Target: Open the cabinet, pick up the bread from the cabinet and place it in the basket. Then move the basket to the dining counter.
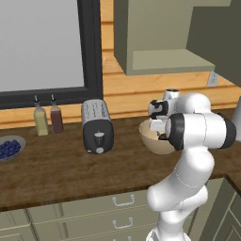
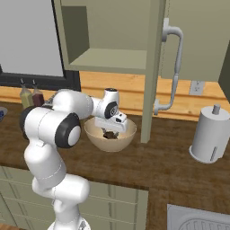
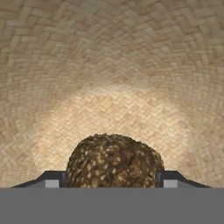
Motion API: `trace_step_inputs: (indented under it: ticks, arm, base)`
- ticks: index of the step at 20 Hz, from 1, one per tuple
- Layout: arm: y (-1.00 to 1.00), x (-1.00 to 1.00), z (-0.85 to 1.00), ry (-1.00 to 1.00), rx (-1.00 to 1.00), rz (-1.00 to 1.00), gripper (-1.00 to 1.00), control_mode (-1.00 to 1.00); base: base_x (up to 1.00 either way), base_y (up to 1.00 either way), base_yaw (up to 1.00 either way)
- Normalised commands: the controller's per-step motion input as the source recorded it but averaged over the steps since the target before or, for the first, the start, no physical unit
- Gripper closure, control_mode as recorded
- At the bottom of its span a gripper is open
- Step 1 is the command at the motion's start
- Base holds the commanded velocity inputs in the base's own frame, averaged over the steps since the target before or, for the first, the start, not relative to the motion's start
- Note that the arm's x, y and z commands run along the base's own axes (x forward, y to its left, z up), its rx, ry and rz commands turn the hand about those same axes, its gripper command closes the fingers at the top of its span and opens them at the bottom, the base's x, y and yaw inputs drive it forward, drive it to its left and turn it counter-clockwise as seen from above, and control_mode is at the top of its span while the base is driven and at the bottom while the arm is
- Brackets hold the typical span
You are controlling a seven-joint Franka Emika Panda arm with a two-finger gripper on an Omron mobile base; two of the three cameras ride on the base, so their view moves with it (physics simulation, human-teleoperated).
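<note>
Two steps done: cabinet [image 2: 152, 67] open, bread [image 3: 114, 161] down in basket [image 2: 92, 134] | gripper [image 2: 109, 133] clasps bread between its tips | left: release, carry basket to dining counter

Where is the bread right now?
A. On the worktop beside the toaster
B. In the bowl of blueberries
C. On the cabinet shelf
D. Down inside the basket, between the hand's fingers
D: the hand view shows the bread between the two fingertips of the hand with the woven inside of the basket all around it; the right base view shows the hand lowered into the basket on the worktop.
</note>
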Motion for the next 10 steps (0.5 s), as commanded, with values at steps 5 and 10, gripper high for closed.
trace_step_inputs:
  ticks: [5, 10]
  arm:
    - [0.0, 0.0, 0.0, 0.0, 0.0, 0.0, -1.0, -1.0]
    - [0.1, 0.0, 0.02, 0.0, -0.07, 0.0, -1.0, -1.0]
  base:
    - [0.0, 0.0, 0.0]
    - [0.0, 0.0, 0.0]
